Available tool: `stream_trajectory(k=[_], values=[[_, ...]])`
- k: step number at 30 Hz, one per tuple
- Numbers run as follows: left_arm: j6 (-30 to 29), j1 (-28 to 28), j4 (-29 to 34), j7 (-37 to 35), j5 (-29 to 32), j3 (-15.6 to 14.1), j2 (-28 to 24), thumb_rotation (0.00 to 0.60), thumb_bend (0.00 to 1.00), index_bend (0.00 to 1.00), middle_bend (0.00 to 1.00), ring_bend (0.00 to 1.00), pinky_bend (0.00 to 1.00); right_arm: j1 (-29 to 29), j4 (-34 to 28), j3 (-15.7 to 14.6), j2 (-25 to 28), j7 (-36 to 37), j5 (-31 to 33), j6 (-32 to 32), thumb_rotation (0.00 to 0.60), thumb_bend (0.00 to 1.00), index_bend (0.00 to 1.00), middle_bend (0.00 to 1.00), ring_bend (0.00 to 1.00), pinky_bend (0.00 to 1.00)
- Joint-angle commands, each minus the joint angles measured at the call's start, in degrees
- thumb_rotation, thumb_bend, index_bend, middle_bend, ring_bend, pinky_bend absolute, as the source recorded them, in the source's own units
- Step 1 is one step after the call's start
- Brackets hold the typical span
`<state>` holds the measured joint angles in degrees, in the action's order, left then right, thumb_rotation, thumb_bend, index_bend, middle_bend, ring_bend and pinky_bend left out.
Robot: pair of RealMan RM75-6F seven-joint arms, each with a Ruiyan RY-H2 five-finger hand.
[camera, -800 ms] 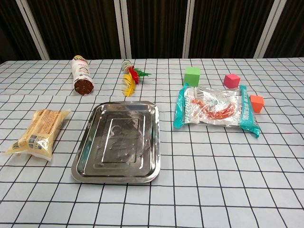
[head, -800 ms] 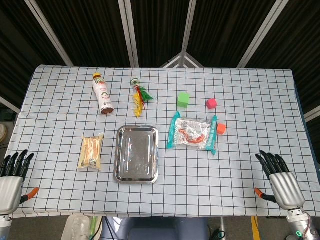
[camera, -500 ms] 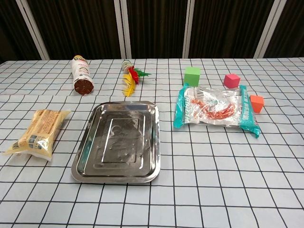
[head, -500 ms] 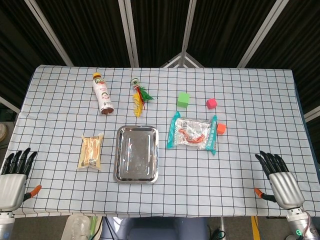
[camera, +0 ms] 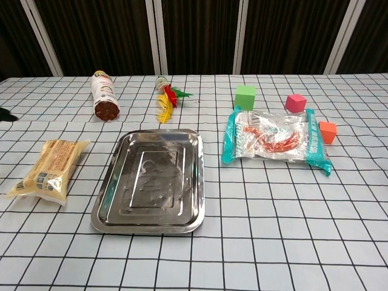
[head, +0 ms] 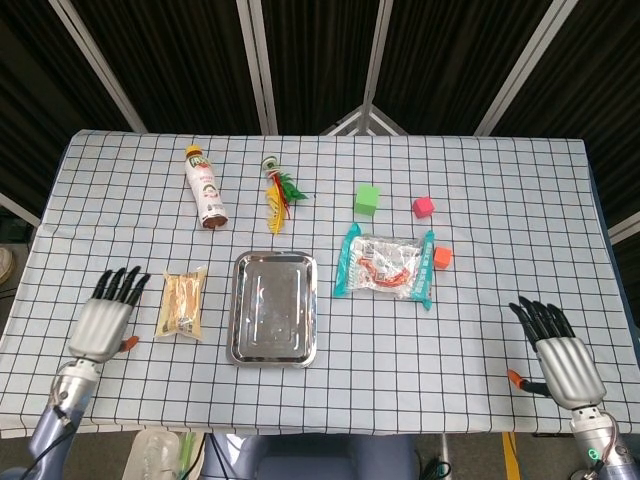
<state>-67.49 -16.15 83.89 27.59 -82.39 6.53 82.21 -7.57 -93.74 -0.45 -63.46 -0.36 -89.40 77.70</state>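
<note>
My left hand [head: 105,315] hovers open over the table's near left, fingers spread, just left of a yellow snack packet [head: 182,303] [camera: 47,168]. In the chest view only a dark fingertip [camera: 6,114] shows at the left edge. My right hand [head: 555,355] is open at the near right edge, holding nothing, well away from the objects. A steel tray [head: 274,345] [camera: 151,221] lies empty at centre front. A clear bag with teal ends [head: 385,265] [camera: 276,140] lies to its right.
At the back lie a tipped bottle [head: 205,186] [camera: 103,96], a feathered toy [head: 277,192] [camera: 167,100], a green cube [head: 368,198] [camera: 245,97], a pink cube [head: 423,207] [camera: 296,102] and an orange cube [head: 441,257] [camera: 327,131]. Dark curtains stand behind the table.
My left hand has moved up and to the right from the table's near left corner toward the yellow packet. The right hand has stayed nearly still.
</note>
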Motion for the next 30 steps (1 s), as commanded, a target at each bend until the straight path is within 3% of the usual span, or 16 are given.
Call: stream_trajectory(k=[1,6,8,11,16,18,23,30], values=[[3.98,-3.60,-2.87,2.62,1.72,0.56,3.28,0.600,0.03,0.00,0.00,0.00,0.04,-0.21,-0.05,0.19,-0.19,-0.31,0.26,-0.22,0.600,0.25,0.00,0.00,0.00,0.02],[7.13,-6.15,-4.54,6.25,4.53,0.61,5.56,0.600,0.03,0.00,0.00,0.00,0.04,-0.34,0.02,0.39,-0.29,-0.30,0.42,-0.13,0.600,0.25,0.00,0.00,0.00,0.02],[7.49,-6.50,-4.25,7.81,5.63,0.48,5.55,0.600,0.03,0.01,0.04,0.02,0.06,-0.27,0.03,0.43,-0.21,-0.14,0.47,0.06,0.600,0.25,0.00,0.00,0.00,0.02],[7.10,-6.71,-3.43,8.82,7.12,0.61,5.39,0.600,0.05,0.18,0.26,0.22,0.22,-0.13,0.06,0.42,0.00,0.20,0.38,0.45,0.600,0.25,0.00,0.00,0.00,0.02],[5.55,-6.99,-3.25,8.52,7.88,0.92,5.38,0.600,0.18,0.47,0.58,0.51,0.46,0.00,-0.03,0.25,0.28,0.54,0.07,0.76,0.600,0.25,0.00,0.00,0.00,0.02],[3.75,-6.97,-3.93,7.94,6.90,0.94,5.96,0.600,0.22,0.52,0.64,0.57,0.52,0.03,-0.11,0.17,0.37,0.59,-0.09,0.86,0.600,0.25,0.00,0.00,0.00,0.02],[0.02,-6.79,-3.65,3.89,3.05,0.20,5.93,0.600,0.24,0.54,0.63,0.57,0.54,0.14,-0.34,0.05,0.50,0.63,-0.32,1.11,0.600,0.25,0.00,0.00,0.00,0.02],[-5.79,-7.21,3.24,-2.95,-5.19,-0.64,3.34,0.600,0.21,0.54,0.57,0.51,0.52,0.17,-0.47,-0.13,0.69,1.03,-0.65,1.24,0.600,0.25,0.00,0.00,0.00,0.02]])
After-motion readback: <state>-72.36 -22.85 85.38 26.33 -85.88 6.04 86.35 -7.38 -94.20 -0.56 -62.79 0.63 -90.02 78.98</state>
